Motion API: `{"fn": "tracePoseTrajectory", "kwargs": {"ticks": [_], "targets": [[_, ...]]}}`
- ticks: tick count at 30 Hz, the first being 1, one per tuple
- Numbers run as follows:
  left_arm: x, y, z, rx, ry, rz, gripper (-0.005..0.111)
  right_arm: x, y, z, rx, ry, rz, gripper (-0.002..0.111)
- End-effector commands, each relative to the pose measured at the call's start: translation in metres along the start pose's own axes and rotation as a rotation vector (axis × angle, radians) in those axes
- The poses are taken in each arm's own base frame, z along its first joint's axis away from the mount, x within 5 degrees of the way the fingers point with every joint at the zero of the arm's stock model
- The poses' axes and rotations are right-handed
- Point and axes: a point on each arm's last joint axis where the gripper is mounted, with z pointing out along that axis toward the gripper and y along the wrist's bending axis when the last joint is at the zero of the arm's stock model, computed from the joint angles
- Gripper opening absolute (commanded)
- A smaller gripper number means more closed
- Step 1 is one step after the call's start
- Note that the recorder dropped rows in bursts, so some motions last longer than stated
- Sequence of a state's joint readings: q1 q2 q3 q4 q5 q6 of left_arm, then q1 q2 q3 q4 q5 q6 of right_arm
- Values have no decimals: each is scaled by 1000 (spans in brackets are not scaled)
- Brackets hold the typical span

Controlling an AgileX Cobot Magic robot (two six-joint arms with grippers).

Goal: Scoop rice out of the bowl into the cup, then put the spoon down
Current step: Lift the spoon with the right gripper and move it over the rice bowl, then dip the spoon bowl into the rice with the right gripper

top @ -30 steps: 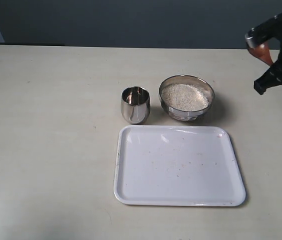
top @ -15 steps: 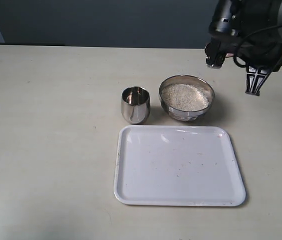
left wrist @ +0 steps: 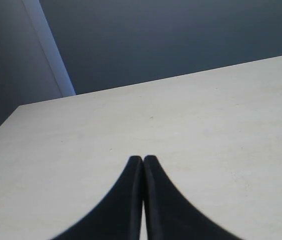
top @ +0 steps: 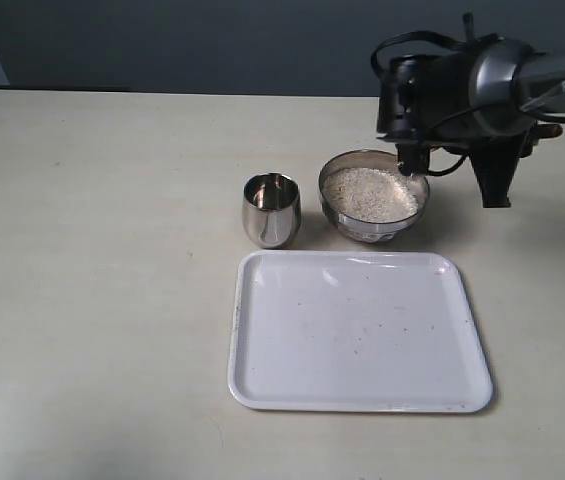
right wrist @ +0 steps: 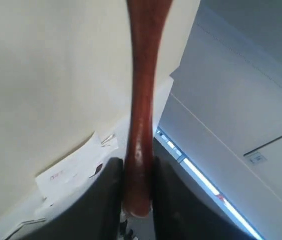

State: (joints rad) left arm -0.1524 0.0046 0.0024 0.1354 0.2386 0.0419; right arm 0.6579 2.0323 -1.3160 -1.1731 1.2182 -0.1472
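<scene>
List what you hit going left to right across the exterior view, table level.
cup → bowl of rice. Left out: the tray, which spans in front of both, and the right arm, which overlaps the bowl.

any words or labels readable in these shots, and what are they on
"PiPER": white letters on the right arm, exterior view.
White paper slip, right wrist view: red print, too blurred to read.
Small wall plate, same view: too small to read.
Left wrist view: no text.
</scene>
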Motion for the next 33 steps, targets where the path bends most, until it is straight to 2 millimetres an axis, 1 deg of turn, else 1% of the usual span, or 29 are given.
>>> {"fn": "tracePoseTrajectory", "kwargs": {"ticks": [1, 2, 5, 8, 20, 27, 33], "targets": [[-1, 0, -1, -3, -7, -7, 1, -13, 3, -11, 53, -15, -100, 0], [-1, 0, -1, -3, -7, -7, 1, -16, 5, -13, 56, -18, -130, 0], [-1, 0, -1, -3, -7, -7, 1, -20, 8, -10, 65, -10, -171, 0], [-1, 0, -1, -3, -7, -7, 1, -23, 7, -8, 103, 1, -197, 0], [-1, 0, -1, -3, -7, -7, 1, -23, 6, -8, 108, 2, -199, 0], [-1, 1, -1, -7, -7, 12, 1, -23, 10, -8, 71, -6, -186, 0], [-1, 1, -1, -7, -7, 12, 1, -30, 15, -18, 67, -40, -202, 0]]}}
